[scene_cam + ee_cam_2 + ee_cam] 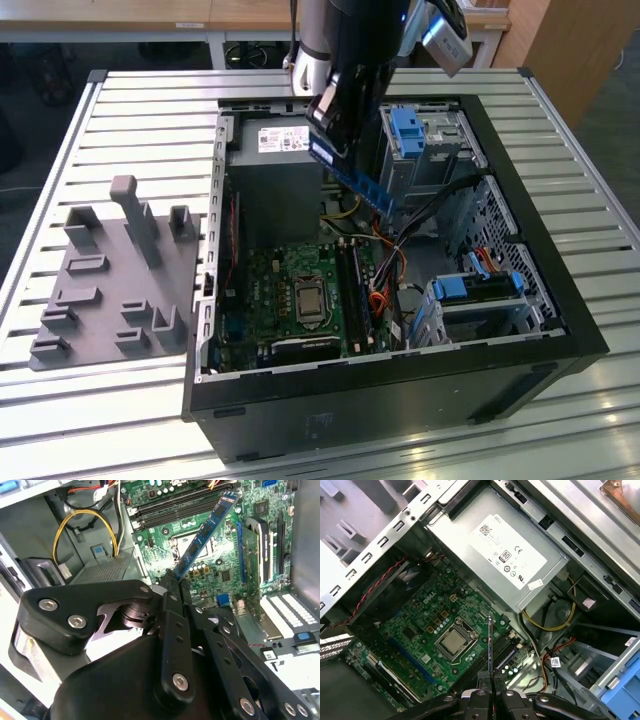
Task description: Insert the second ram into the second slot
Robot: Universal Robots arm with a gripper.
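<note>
- An open black computer case [400,405] lies on its side on a slatted metal bench [130,100], filling the centre and right of the exterior view.
- The robot arm [350,50] reaches down from the upper middle of that view, over the case.
- Its black jaws are closed on one end of the second ram [355,180], a thin blue board with dark chips.
- The stick hangs tilted in the air over the case. Its free end slopes down toward the exterior view's right, clear of everything beneath it.
- In both wrist views the stick [207,527] [490,645] juts out from the jaws over the green motherboard [285,290]. The memory slots [355,290] lie below, apart from it.
- The grey power supply [275,175] sits in the upper part of the case, and a light-blue drive bracket [405,130] stands just beside the arm.
- A grey fixture plate [110,280] rests on the bench at the exterior view's left.
</note>
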